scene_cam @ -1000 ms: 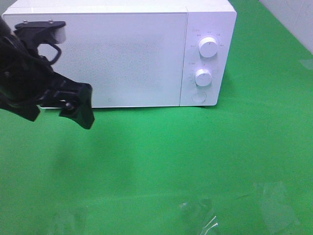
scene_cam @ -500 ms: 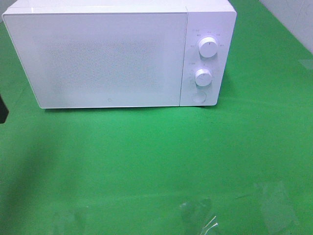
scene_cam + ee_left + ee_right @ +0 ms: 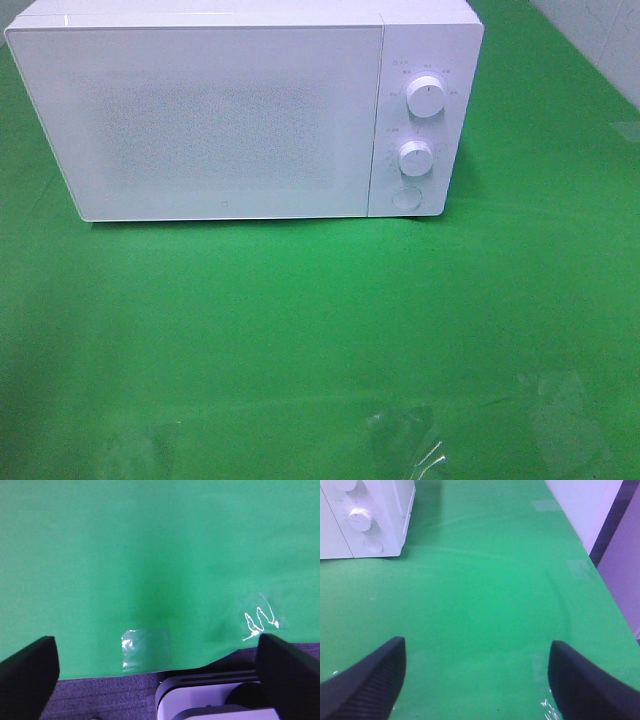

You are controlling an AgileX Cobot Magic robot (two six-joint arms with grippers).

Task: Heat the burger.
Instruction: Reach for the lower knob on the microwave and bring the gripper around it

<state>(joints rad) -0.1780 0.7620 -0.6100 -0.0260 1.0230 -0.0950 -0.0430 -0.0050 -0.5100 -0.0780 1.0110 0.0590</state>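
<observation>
The burger is out of view in every frame. A white microwave stands at the back of the green table with its door shut; the right wrist view catches its dial corner. My left gripper is open over bare green cloth near the table's edge, with nothing between its fingers. My right gripper is open too, empty, over the green surface to the right of the microwave. Neither arm appears in the exterior high view.
Two dials and a round button sit on the microwave's right panel. Clear tape patches lie along the front of the green cloth. A white machine base sits beyond the cloth's edge. A pale wall borders the table's right side.
The left arm, which hung in front of the microwave's left side a second ago, has drawn off to the left and left the exterior high view. The microwave stays shut.
</observation>
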